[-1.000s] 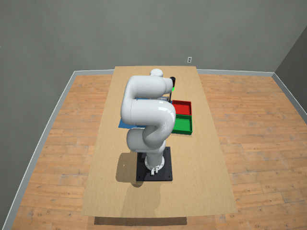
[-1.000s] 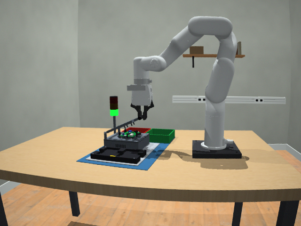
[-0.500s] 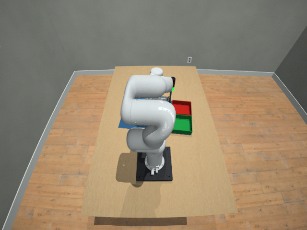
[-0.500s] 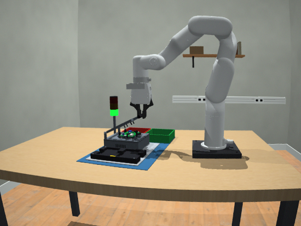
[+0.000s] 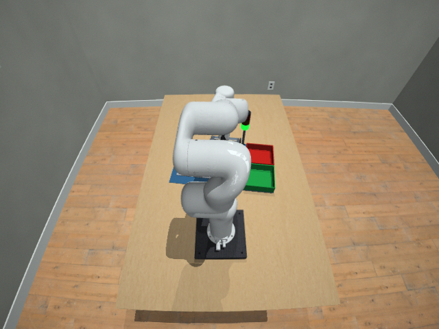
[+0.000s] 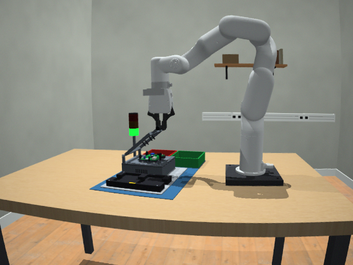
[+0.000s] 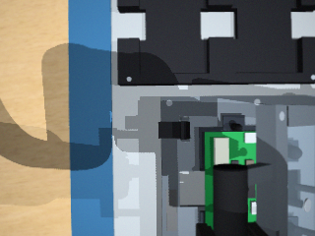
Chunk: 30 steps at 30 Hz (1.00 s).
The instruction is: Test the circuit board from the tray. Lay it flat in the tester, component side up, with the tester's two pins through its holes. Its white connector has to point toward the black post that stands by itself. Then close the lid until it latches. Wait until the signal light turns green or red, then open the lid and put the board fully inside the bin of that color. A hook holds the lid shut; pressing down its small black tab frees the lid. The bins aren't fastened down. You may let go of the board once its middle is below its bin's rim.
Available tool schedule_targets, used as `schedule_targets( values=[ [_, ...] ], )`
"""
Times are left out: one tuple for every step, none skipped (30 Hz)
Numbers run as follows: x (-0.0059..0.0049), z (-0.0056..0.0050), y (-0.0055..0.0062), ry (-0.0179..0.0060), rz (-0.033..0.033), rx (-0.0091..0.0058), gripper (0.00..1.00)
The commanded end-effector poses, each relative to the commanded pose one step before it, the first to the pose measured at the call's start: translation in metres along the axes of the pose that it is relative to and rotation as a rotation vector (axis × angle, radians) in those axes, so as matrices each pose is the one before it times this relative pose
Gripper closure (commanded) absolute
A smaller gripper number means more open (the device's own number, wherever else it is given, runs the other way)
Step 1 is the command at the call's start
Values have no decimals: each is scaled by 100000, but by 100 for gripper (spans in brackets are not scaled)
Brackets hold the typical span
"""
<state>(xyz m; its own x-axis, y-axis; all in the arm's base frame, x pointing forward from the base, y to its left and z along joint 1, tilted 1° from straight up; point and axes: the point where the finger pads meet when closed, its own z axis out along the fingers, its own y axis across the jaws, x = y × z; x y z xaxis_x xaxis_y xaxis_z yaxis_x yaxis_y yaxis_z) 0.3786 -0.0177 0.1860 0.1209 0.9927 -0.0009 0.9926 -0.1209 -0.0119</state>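
The green circuit board (image 6: 150, 157) lies in the dark grey tester (image 6: 148, 165). It also shows in the wrist view (image 7: 231, 162) with its white connector (image 7: 220, 149). The tester's lid (image 6: 144, 141) is raised at a slant, hinged at the left. My gripper (image 6: 160, 127) is shut on the lid's free upper edge, above the tester. The signal light (image 6: 133, 132) glows green and also shows in the top view (image 5: 245, 126). The green bin (image 6: 189, 158) and the red bin (image 6: 161, 152) stand behind the tester, side by side in the top view (image 5: 261, 177) (image 5: 260, 153).
The black tray (image 6: 138, 181) lies on the blue mat (image 6: 145, 184) in front of the tester and shows in the wrist view (image 7: 212, 39). The arm's base (image 6: 253, 174) stands to the right. In the top view the arm hides the tester.
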Motion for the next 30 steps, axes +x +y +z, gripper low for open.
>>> schedule_targets(
  values=[
    [1, -1017, 829, 39, 5, -502, 100],
    [-1, -119, 100, 0, 0, 0, 100],
    [-1, -97, 81, 0, 0, 0, 100],
    [-1, -74, 62, 0, 0, 0, 100],
    [-1, -53, 44, 0, 0, 0, 100],
    [0, -35, 29, 0, 0, 0, 100],
    [0, -19, 16, 0, 0, 0, 100],
    [0, 0, 0, 0, 0, 0, 100],
    [0, 0, 0, 0, 0, 0, 100],
    [0, -7, 6, 0, 0, 0, 100],
    [0, -1, 1, 0, 0, 0, 100],
    [0, 0, 0, 0, 0, 0, 100],
    [0, 0, 0, 0, 0, 0, 100],
    [0, 0, 0, 0, 0, 0, 100],
    [0, 0, 0, 0, 0, 0, 100],
    [0, 0, 0, 0, 0, 0, 100],
    [0, 0, 0, 0, 0, 0, 72],
    [0, 0, 0, 0, 0, 0, 72],
    [0, 0, 0, 0, 0, 0, 72],
    [0, 0, 0, 0, 0, 0, 72],
    [0, 0, 0, 0, 0, 0, 72],
    [0, 0, 0, 0, 0, 0, 72],
    [0, 0, 0, 0, 0, 0, 72],
    [0, 0, 0, 0, 0, 0, 72],
    [0, 0, 0, 0, 0, 0, 72],
    [0, 0, 0, 0, 0, 0, 72],
    [0, 0, 0, 0, 0, 0, 72],
    [0, 0, 0, 0, 0, 0, 72],
    [0, 0, 0, 0, 0, 0, 72],
    [0, 0, 0, 0, 0, 0, 72]
  ],
)
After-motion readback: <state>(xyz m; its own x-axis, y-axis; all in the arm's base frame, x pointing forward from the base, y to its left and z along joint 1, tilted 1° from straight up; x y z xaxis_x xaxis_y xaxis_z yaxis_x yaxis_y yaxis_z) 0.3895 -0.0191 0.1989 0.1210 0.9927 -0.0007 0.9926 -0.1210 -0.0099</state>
